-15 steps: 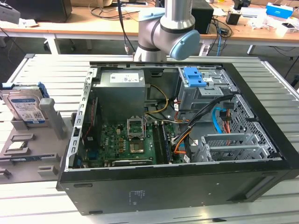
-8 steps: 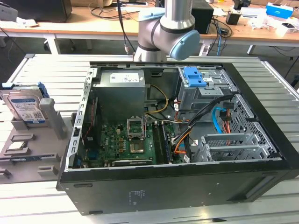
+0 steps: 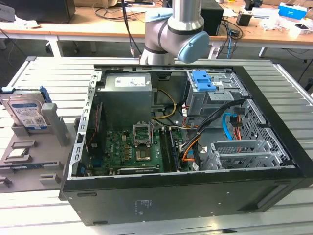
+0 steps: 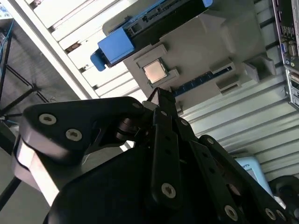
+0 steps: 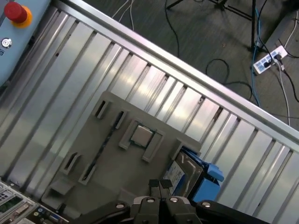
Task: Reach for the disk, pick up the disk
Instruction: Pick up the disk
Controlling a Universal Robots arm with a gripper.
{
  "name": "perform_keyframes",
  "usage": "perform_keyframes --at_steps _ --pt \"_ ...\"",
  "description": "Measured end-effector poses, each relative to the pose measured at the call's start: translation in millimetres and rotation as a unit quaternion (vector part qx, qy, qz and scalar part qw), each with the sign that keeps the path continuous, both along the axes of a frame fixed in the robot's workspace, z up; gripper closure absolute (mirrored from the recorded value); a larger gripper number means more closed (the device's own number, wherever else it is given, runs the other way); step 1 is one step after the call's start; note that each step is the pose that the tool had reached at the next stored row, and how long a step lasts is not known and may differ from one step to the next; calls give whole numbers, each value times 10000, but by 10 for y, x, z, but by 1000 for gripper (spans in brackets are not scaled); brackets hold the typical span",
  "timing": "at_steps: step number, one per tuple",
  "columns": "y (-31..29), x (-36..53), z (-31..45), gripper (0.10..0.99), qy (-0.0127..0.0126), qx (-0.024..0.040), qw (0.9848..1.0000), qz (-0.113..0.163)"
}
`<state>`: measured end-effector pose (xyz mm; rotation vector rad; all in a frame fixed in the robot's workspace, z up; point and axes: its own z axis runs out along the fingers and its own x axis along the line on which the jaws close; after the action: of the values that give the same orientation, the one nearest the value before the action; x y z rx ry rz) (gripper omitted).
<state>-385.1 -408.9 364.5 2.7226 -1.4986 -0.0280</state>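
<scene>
Black linkages of the end effector (image 5: 159,183) were seen drawn narrow, nothing held, pointed toward the grey holder (image 5: 112,163) where the disk (image 5: 183,173) was stood on edge. Reaching was judged the step in hand; a grasp would call for wider jaws. A slatted metal worktop (image 5: 70,70) and cabled floor (image 5: 210,28) were noted.

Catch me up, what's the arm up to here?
The arm is after the disk, which stands on edge in the grey holder beside the open computer case. In both wrist views its jaws are shut and empty, above the holder near the disk, not touching it. Nothing picked up yet.
</scene>
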Motion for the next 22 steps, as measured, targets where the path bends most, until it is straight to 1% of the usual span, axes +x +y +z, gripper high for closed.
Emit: perform_keyframes --at_steps 5,7,8,9,12,19,21,22 --pt "0 0 0 980 0 0 10000 -9" --pt "1 0 0 980 0 -4 9996 -290" --pt "0 0 -1 980 0 -7 9987 -502" --pt "0 0 -1 980 0 -9 9983 -581" --pt "0 0 -2 980 0 -10 9970 -777" --pt "0 0 -4 980 -1 -21 9929 -1189" --pt "0 0 -4 980 -1 -26 9910 -1339" --pt "0 0 -3 980 -1 -29 9897 -1433"
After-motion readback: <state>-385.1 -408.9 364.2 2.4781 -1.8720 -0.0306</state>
